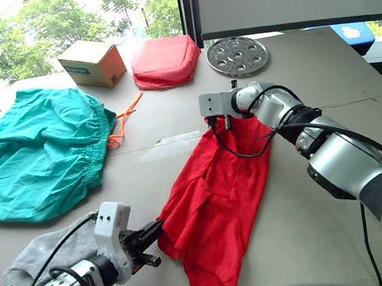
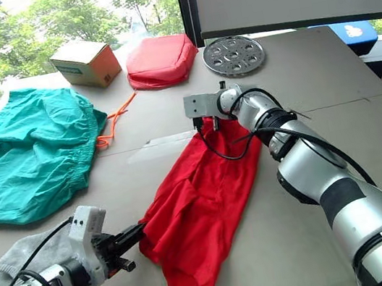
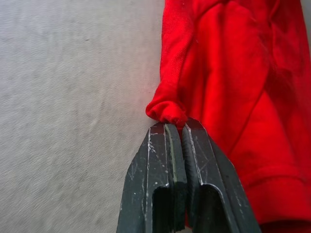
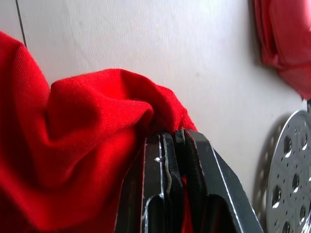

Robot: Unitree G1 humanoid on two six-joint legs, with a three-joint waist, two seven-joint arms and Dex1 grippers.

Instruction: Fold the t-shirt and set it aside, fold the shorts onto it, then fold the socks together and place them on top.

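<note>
The t-shirt (image 1: 218, 197) lies stretched along the middle of the grey tabletop (image 1: 312, 78), rumpled, running from a far end near the robot's right arm to a near end by the tabletop's front edge. The right hand (image 1: 218, 122) is clenched on the t-shirt's far edge; in the right wrist view its black fingers (image 4: 167, 179) press together with a bunched fold of red cloth caught between them. The left hand (image 1: 150, 234) is clenched on the t-shirt's near left edge, and the left wrist view shows a small red roll of fabric pinched at its fingertips (image 3: 170, 133).

The shorts (image 1: 36, 158) lie spread out well to the left of the t-shirt, their orange drawstring (image 1: 123, 121) trailing toward it. The socks (image 1: 45, 259) lie just left of the t-shirt's near end, partly under the left arm. Beyond the t-shirt, at the tabletop's far side, sit a cardboard box (image 1: 93, 62), a red padded pouch (image 1: 165, 61) and a round perforated metal plate (image 1: 237, 55).
</note>
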